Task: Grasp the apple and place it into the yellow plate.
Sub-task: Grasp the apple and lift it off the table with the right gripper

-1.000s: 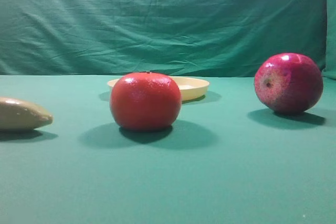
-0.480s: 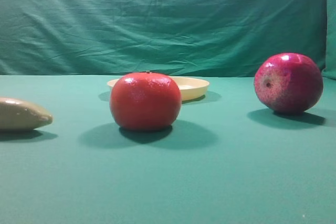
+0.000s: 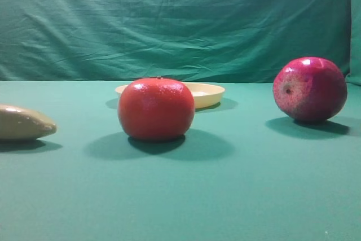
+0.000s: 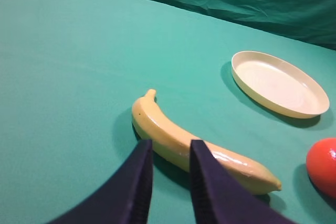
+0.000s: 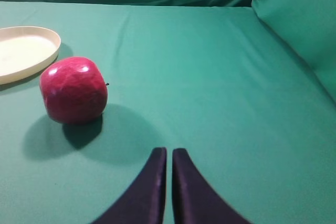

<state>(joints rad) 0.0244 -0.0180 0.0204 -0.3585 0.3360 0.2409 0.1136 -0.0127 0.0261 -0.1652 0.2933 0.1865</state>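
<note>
- Exterior high view: a glossy magenta-red round apple sits on the green cloth-covered table at the right, its pale speckled stem dimple turned toward the left; it rests alone, touched by nothing
- A shallow pale-yellow round plate lies farther back near the middle, partly hidden behind a squat orange-red tomato-like fruit that stands in front of it; the apple is well apart from the plate, off to its right
- At the left edge the blunt end of a beige elongated object pokes into view; a wrinkled green cloth backdrop hangs behind the table
- Neither arm shows in this view
- Left wrist view: the left gripper has its two dark fingers slightly apart with a narrow gap between them, holding nothing; just beyond the tips lies a yellow banana, and whether the tips touch it cannot be told
- The yellow plate lies empty at the upper right, and the orange-red fruit shows at the right edge
- Right wrist view: the right gripper has its dark fingers slightly apart, gripping nothing, over bare cloth
- The apple stands ahead and to the left of those fingers, apart from them, with the plate rim just beyond it at the left edge
</note>
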